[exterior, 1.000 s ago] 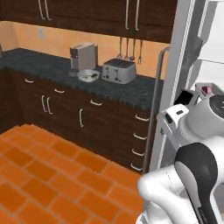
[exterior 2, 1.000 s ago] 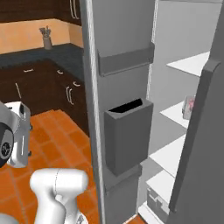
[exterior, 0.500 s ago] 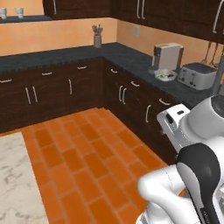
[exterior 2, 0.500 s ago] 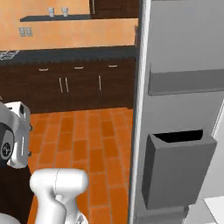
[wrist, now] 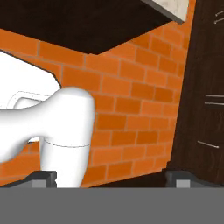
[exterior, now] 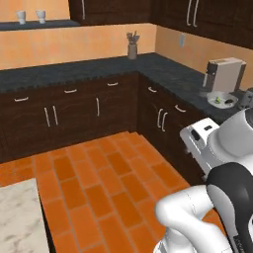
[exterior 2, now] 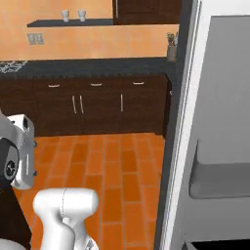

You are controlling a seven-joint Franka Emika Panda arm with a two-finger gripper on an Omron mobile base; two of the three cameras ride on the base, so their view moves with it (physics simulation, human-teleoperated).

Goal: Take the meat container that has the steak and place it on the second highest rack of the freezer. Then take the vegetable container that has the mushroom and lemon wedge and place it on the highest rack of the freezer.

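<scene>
**Base swung away from the open freezer**

Since a second ago my base has turned hard: both base views have swept off the freezer's shelves and across to the kitchen corner. From the right base view, the freezer (exterior 2: 215, 146) now stands at three o'clock, its grey door bin just showing. From the left base view, a dark worktop (exterior: 163, 69) runs round the corner, with a coffee machine (exterior: 223, 75) at two o'clock and a utensil holder (exterior: 132, 48) at twelve. My pincer (wrist: 111, 177) points down at the orange tile floor (wrist: 131, 105); its tips stand wide apart with nothing between them. I can see a dish beside the coffee machine.
</scene>
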